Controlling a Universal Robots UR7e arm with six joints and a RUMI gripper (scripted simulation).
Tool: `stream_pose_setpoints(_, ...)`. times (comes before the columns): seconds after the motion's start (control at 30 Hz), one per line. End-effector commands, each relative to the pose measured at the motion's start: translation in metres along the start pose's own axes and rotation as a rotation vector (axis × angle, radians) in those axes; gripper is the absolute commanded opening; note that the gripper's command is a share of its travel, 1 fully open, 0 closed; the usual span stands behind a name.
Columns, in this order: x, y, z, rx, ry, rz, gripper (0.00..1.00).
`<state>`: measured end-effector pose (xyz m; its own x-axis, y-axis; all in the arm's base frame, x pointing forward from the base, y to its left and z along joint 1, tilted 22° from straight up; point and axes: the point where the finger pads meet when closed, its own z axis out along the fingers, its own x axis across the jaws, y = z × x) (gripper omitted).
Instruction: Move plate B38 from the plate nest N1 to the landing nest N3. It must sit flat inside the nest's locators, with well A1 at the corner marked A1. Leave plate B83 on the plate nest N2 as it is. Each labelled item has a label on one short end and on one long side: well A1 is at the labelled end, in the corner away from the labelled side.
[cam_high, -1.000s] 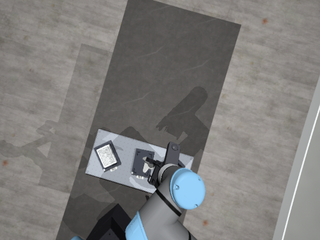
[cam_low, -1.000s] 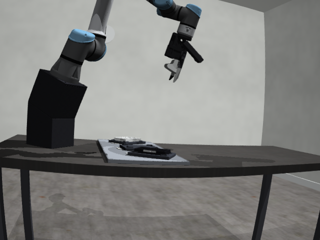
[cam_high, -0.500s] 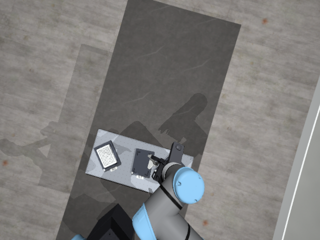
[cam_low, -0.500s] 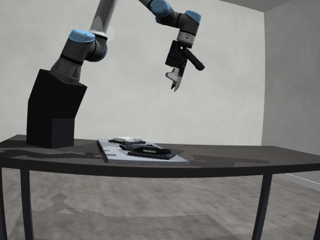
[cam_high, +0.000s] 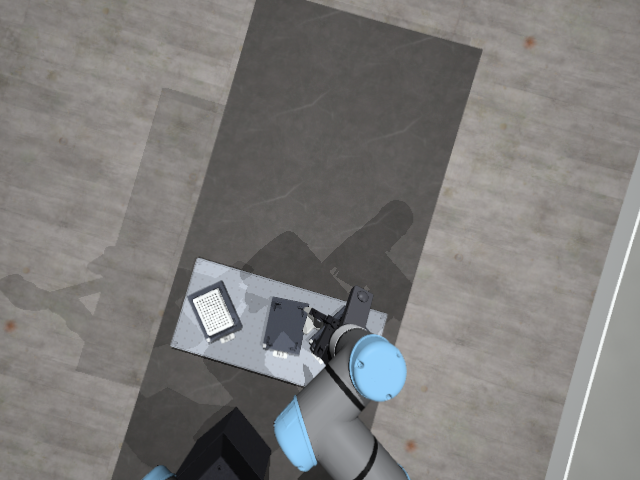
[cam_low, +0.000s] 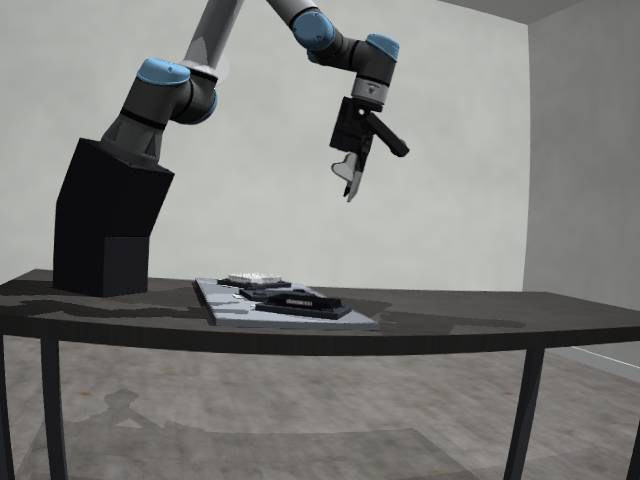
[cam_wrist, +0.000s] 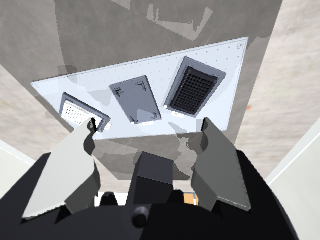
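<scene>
A light grey baseplate (cam_high: 268, 322) lies on the dark table and carries three nests in a row. A white well plate (cam_high: 214, 311) sits on the nest at one end; it also shows in the wrist view (cam_wrist: 80, 112). The middle nest (cam_high: 283, 325) is empty, with corner locators (cam_wrist: 136, 99). A black well plate (cam_wrist: 194, 90) sits on the nest at the other end; in the overhead view the arm hides it. The label tags are too small to read, so I cannot tell which plate is B38. My gripper (cam_low: 351, 183) (cam_wrist: 150, 118) hangs high above the baseplate, open and empty.
The arm's black pedestal (cam_low: 105, 227) stands at the table's left end, beside the baseplate. The baseplate sits near the table's front edge (cam_low: 320, 338). A wall line runs along the right (cam_high: 599, 335).
</scene>
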<state>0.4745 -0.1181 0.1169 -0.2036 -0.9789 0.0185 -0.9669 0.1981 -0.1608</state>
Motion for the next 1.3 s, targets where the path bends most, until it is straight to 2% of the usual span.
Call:
stream_pose_setpoints(0.0,0.012,-0.006,0.020,0.019,0.005,0.022,0.82)
stream_pose_setpoints(0.07,0.012,-0.006,0.020,0.019,0.005,0.021,0.82)
stream_pose_setpoints(0.23,0.024,-0.007,0.040,0.037,0.012,0.049,0.82)
stream_pose_setpoints(0.33,0.024,-0.007,0.040,0.037,0.012,0.048,0.82)
stream_pose_setpoints(0.47,0.034,-0.007,0.057,0.055,0.018,0.075,0.82)
stream_pose_setpoints(0.57,0.035,-0.007,0.058,0.055,0.018,0.074,0.82)
stream_pose_setpoints(0.7,0.045,-0.006,0.075,0.073,0.025,0.102,0.82)
stream_pose_setpoints(0.9,0.048,-0.005,0.080,0.084,0.029,0.118,0.82)
stream_pose_setpoints(1.2,0.065,0.001,0.107,0.109,0.039,0.154,0.82)
stream_pose_setpoints(1.27,0.065,0.001,0.107,0.109,0.039,0.153,0.82)
